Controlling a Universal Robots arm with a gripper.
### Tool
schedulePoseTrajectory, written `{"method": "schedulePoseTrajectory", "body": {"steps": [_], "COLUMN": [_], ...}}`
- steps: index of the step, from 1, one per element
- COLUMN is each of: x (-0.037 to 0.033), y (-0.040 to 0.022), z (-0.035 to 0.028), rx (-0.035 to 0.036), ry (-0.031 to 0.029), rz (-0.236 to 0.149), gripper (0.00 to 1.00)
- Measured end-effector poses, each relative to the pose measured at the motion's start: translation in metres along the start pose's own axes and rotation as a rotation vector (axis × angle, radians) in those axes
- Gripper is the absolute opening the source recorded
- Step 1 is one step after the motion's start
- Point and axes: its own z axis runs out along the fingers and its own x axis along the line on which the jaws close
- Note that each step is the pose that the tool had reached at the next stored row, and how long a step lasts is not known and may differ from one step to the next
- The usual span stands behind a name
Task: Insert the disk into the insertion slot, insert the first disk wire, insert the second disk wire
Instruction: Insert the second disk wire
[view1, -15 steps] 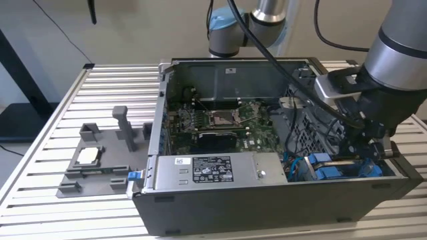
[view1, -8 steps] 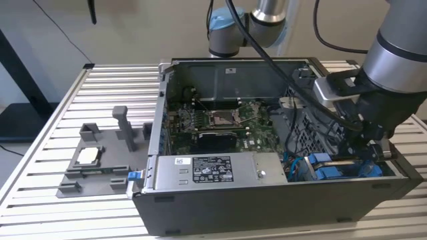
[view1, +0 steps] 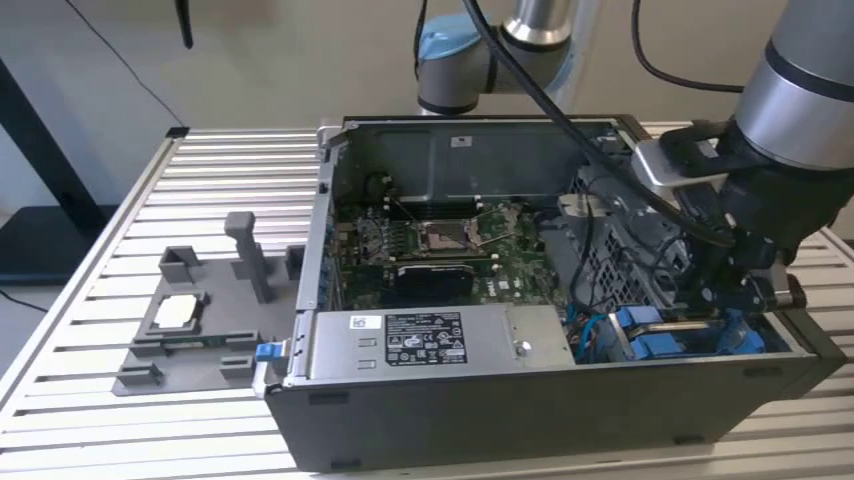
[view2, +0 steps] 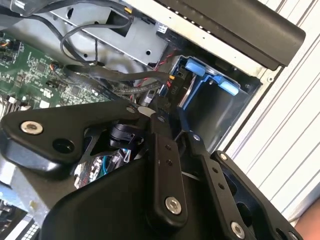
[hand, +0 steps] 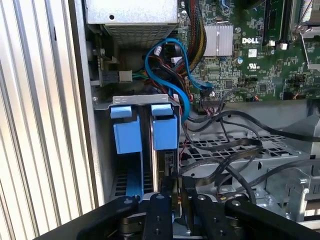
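The disk (hand: 166, 150) stands on edge in the insertion slot (hand: 124, 135), its blue carrier (view2: 200, 72) at the case's corner. In the exterior view the slot (view1: 667, 335) lies at the case's near corner on that view's right, and my gripper (view1: 727, 300) reaches down into it. Both wrist views show my gripper (view2: 172, 122) (hand: 177, 192) with its fingers (view2: 165, 160) drawn together on a black disk wire connector (view2: 167, 95) (hand: 170, 162) at the disk's end. Red and black wires (view2: 147, 82) lead into that connector.
A silver box with a sticker (view1: 427, 340) sits beside the slot. The motherboard (view1: 441, 240) fills the case floor. A blue cable (hand: 175, 65) and black cable bundles (hand: 235, 145) crowd the bay. A grey fixture with a small square chip (view1: 180, 312) rests on the slatted table (view1: 80, 400).
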Motion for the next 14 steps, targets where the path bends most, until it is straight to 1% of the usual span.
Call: {"method": "schedulePoseTrajectory", "body": {"steps": [2, 3, 4, 7, 11, 13, 14], "x": [0.0, 0.0, -0.0002, -0.0005, -0.0014, -0.0018, -0.0021], "y": [0.0, -0.0001, -0.0002, -0.0006, -0.0018, -0.0022, -0.0026], "z": [0.0, -0.0003, -0.0009, -0.0036, -0.0103, -0.0132, -0.0153], "rx": [0.0, -0.0001, -0.0003, -0.001, -0.0022, -0.0029, -0.0035], "ry": [-0.0001, -0.0011, -0.0042, -0.019, -0.0394, -0.0524, -0.0633], "rz": [0.0, 0.0, 0.001, 0.003, 0.007, 0.01, 0.012], "gripper": [0.24, 0.24, 0.24, 0.24, 0.24, 0.24, 0.24]}}
